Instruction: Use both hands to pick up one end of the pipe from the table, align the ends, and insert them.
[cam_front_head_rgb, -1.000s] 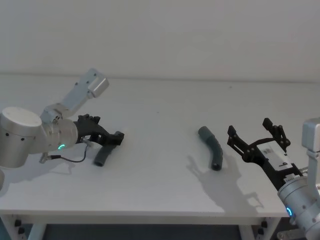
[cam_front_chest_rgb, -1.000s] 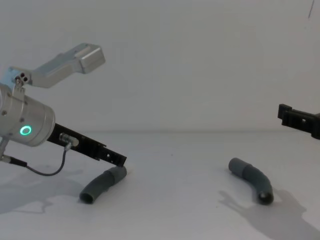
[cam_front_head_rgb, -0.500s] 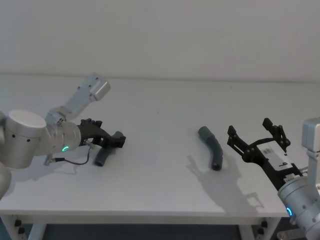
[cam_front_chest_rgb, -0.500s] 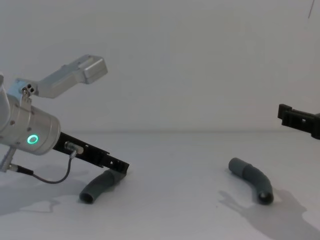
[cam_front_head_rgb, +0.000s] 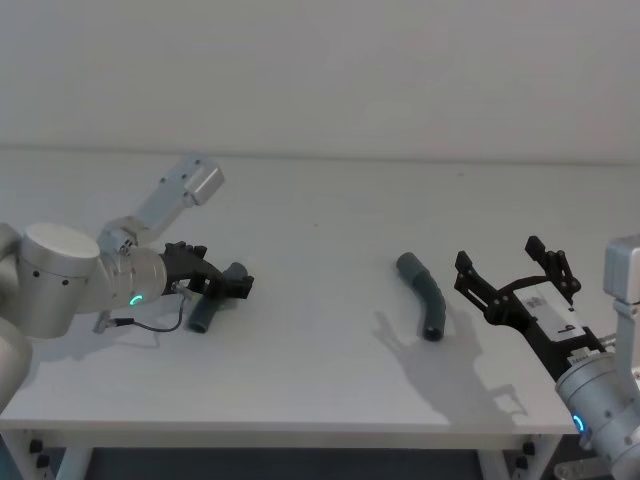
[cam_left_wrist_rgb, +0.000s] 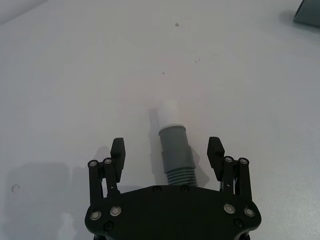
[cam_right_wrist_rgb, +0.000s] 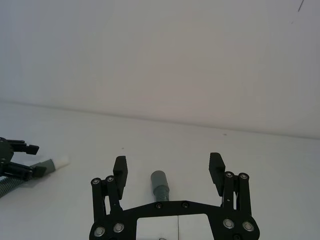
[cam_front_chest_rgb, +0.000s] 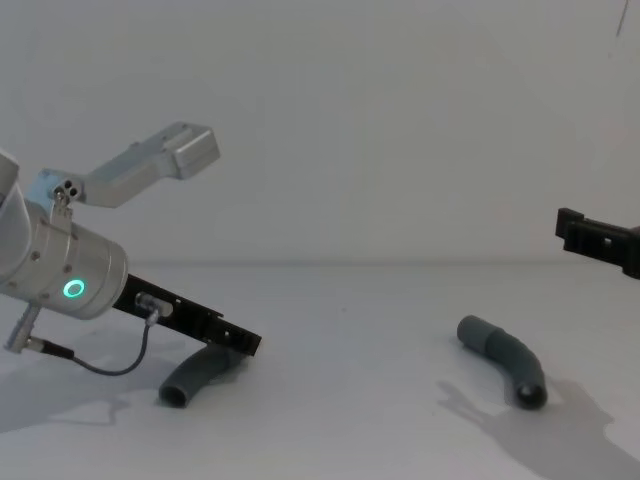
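Note:
Two dark grey ribbed pipe pieces lie on the white table (cam_front_head_rgb: 320, 390). The left piece (cam_front_head_rgb: 203, 317) (cam_front_chest_rgb: 193, 376) has a whitish tip (cam_left_wrist_rgb: 170, 108) and a smooth grey cuff (cam_left_wrist_rgb: 174, 148). My left gripper (cam_front_head_rgb: 240, 285) (cam_left_wrist_rgb: 166, 145) is open and low over it, one finger on each side of the cuff with a gap to each. The right piece (cam_front_head_rgb: 424, 295) (cam_front_chest_rgb: 505, 358) (cam_right_wrist_rgb: 160, 185) lies curved at the middle right. My right gripper (cam_front_head_rgb: 498, 255) (cam_right_wrist_rgb: 168, 161) hangs open above the table, just right of that piece and apart from it.
A pale wall (cam_front_head_rgb: 320, 70) stands behind the table's back edge. The table's front edge (cam_front_head_rgb: 300, 430) runs close below both arms. A thin cable (cam_front_chest_rgb: 100, 365) loops under the left wrist. Bare table lies between the two pieces.
My left gripper has dropped lower and slid forward, so its open fingers now straddle the left piece's cuff. The right arm and both pieces have not moved.

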